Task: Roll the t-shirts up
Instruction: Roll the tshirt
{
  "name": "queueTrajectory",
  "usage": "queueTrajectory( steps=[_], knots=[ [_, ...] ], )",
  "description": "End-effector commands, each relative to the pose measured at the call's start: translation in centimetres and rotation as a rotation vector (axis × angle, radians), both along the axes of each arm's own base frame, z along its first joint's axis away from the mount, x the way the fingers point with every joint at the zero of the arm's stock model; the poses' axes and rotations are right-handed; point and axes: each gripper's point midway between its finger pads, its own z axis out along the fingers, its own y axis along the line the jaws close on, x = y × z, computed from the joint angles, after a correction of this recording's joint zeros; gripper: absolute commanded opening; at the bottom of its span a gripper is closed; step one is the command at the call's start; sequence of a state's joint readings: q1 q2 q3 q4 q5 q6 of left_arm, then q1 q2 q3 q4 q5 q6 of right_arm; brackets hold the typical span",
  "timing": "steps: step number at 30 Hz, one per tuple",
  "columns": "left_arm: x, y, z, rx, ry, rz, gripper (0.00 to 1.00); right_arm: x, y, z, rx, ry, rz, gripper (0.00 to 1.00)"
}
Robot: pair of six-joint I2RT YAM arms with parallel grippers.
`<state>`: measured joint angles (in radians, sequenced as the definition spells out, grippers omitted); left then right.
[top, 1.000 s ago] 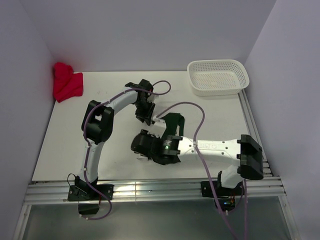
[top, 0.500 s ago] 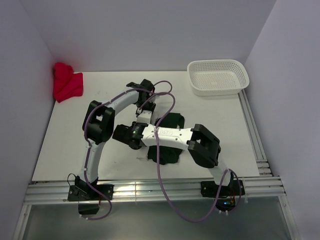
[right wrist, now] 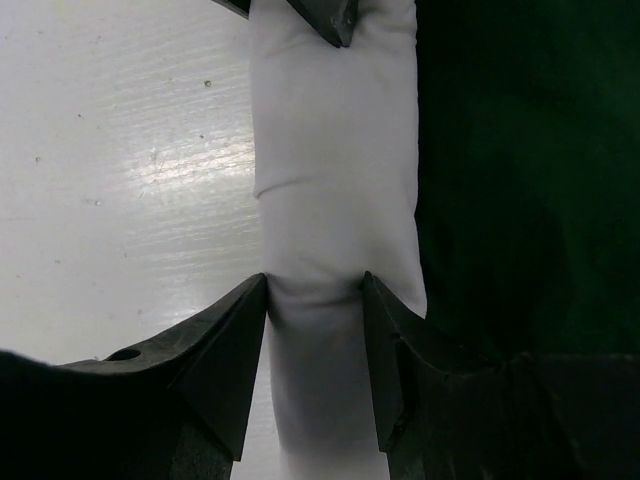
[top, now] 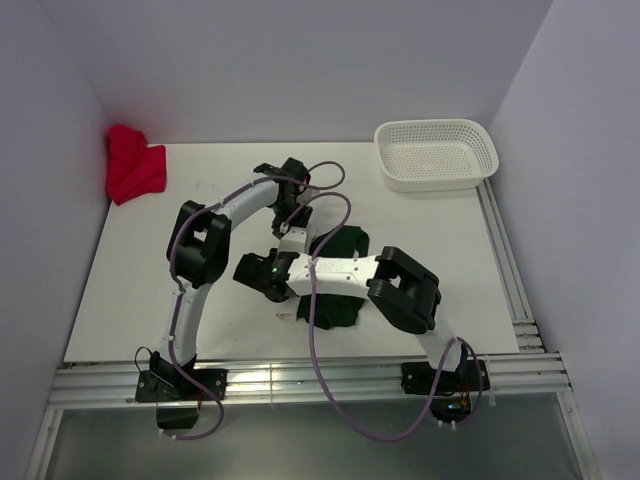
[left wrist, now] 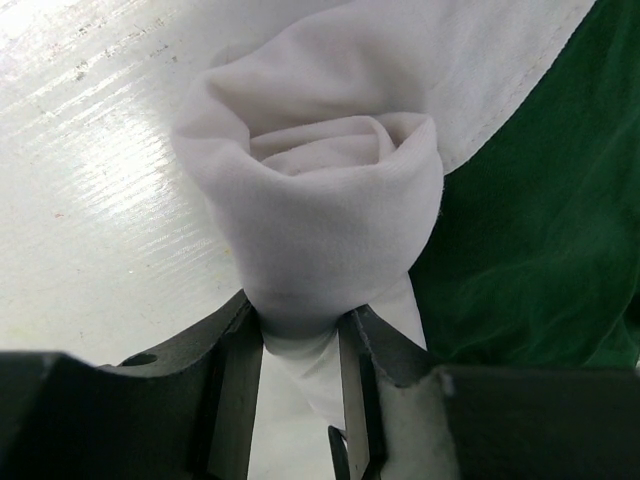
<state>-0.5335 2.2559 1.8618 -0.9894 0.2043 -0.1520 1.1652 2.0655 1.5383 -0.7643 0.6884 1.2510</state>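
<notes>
The off-white t-shirt [right wrist: 335,150] is wound into a tight roll on the white table. My left gripper [left wrist: 300,335] is shut on one end of it, where the spiral of the roll [left wrist: 320,170] faces the left wrist camera. My right gripper [right wrist: 315,295] is shut around the roll's other end, with the left fingertips [right wrist: 330,18] showing at the top of that view. The dark green t-shirt [left wrist: 545,200] lies flat right beside the roll, seen from above [top: 345,245] mostly under the right arm. Both grippers [top: 289,232] [top: 278,295] meet near the table's middle.
A white perforated basket [top: 437,153] stands at the back right. A crumpled red cloth [top: 133,165] lies in the back left corner. The right arm's forearm hangs over the green shirt. An aluminium rail [top: 300,380] runs along the near edge.
The right arm's elbow has swung in from the right edge to fold to the right of the green shirt, its wrist turning leftward. The left arm has barely moved. Both grips stay on the roll.
</notes>
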Motion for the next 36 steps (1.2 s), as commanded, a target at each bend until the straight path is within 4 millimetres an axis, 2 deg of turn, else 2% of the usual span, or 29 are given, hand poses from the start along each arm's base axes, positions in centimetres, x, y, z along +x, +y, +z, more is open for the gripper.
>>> queueTrajectory(
  steps=[1, 4, 9, 13, 22, 25, 27, 28, 29, 30, 31, 32, 33, 36],
  knots=[
    [2.4, 1.7, -3.9, 0.119, -0.068, -0.001, 0.37, -0.6, 0.0, -1.0, 0.033, 0.011, -0.009, 0.51],
    [2.3, 1.7, -4.0, 0.12, -0.058, -0.004, 0.38, -1.0, -0.2, -1.5, 0.025, 0.023, -0.014, 0.51],
    [2.7, 1.5, -3.6, 0.11, -0.061, -0.013, 0.47, -2.0, -0.7, -2.5, 0.009, 0.056, -0.016, 0.51],
    [3.4, 1.2, -2.6, 0.078, -0.058, -0.025, 0.56, -2.9, -1.3, -3.1, -0.004, 0.076, -0.015, 0.51],
    [4.4, 0.8, -0.7, -0.01, -0.042, -0.038, 0.67, -3.8, -1.8, -3.3, -0.017, 0.104, -0.006, 0.52],
    [5.1, 0.7, 0.8, -0.07, -0.042, -0.037, 0.73, -4.2, -2.2, -4.0, -0.002, 0.116, -0.006, 0.53],
    [5.7, 0.6, 2.3, -0.119, -0.057, -0.035, 0.77, -4.1, -1.5, -3.7, 0.059, 0.109, -0.003, 0.53],
    [5.9, 0.6, 3.1, -0.159, -0.052, -0.03, 0.79, -4.5, -2.1, -4.3, 0.06, 0.124, -0.002, 0.53],
    [6.4, 0.5, 4.3, -0.19, -0.072, -0.032, 0.81, -4.2, -1.4, -3.8, 0.114, 0.109, -0.001, 0.53],
    [6.6, 1.0, 4.8, -0.206, -0.067, -0.026, 0.82, -4.2, -1.4, -3.9, 0.131, 0.109, 0.0, 0.52],
    [6.6, 0.6, 5.8, -0.25, -0.068, -0.033, 0.82, -4.5, -2.0, -4.4, 0.131, 0.115, 0.001, 0.52],
    [6.7, 0.7, 6.7, -0.275, -0.074, -0.033, 0.83, -4.3, -1.3, -4.3, 0.176, 0.112, 0.009, 0.51],
    [6.9, 1.1, 7.3, -0.296, -0.077, -0.026, 0.83, -4.4, -1.8, -4.4, 0.189, 0.112, 0.01, 0.5],
    [6.4, 1.2, 9.0, -0.38, -0.067, -0.029, 0.84, -4.1, -0.2, -3.2, 0.331, 0.09, 0.038, 0.48]
  ],
)
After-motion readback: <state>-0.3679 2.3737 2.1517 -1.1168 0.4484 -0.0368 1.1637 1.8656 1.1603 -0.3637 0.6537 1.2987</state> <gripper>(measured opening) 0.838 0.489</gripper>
